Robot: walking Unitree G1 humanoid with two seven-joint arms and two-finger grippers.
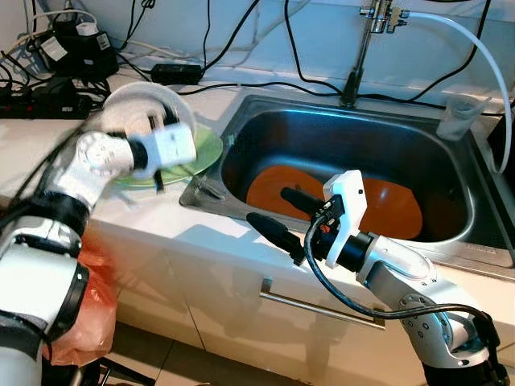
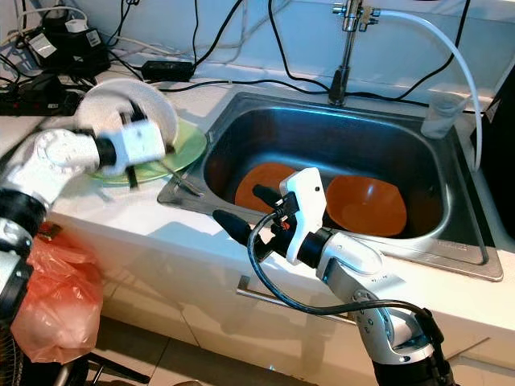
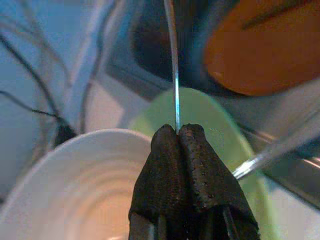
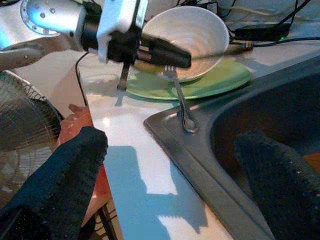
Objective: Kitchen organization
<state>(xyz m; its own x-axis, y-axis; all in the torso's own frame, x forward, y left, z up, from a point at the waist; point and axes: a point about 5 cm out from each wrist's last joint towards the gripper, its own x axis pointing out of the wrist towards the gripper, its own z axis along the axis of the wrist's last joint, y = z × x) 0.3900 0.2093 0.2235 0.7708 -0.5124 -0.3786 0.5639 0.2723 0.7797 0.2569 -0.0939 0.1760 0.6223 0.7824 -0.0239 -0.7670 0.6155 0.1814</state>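
While the left gripper (image 4: 172, 56), far left over the counter, has its fingers pressed together on a thin silver utensil (image 4: 181, 102), a fork's handle end rests on the steel sink's (image 1: 451, 161) rim, tines up beside the white ribbed bowl (image 2: 129, 100) on the round green plate (image 2: 189, 145). If the pinch slips, the utensil could slide into the basin or tip the bowl. Further right, the right gripper (image 1: 278, 215) hovers spread at the sink's near edge, forearm angled up from the lower right; two orange plates (image 2: 366, 205) lie in the basin

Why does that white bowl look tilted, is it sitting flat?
Tipped. The white bowl leans on the green plate, its opening facing sideways, with the left gripper in front of it.
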